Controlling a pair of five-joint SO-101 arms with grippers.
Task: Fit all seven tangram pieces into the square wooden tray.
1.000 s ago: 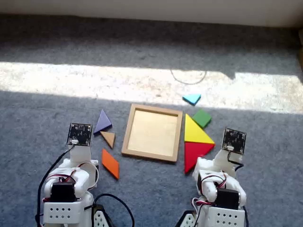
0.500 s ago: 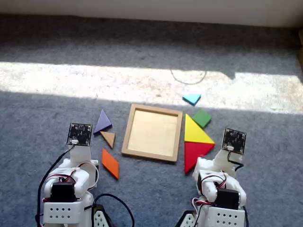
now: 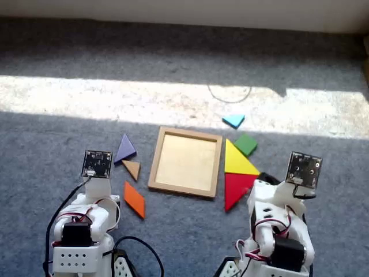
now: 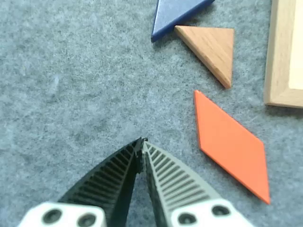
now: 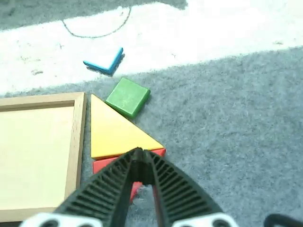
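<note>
The right tool [image 5: 140, 152], fingers together, hangs over the red triangle [image 3: 235, 187] beside the wooden tray [image 5: 79, 142]. The left tool [image 4: 142, 142], also closed, is on the tray's opposite side.

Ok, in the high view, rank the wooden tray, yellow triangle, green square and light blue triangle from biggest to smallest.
1. wooden tray
2. yellow triangle
3. green square
4. light blue triangle
The last two look close.
</note>
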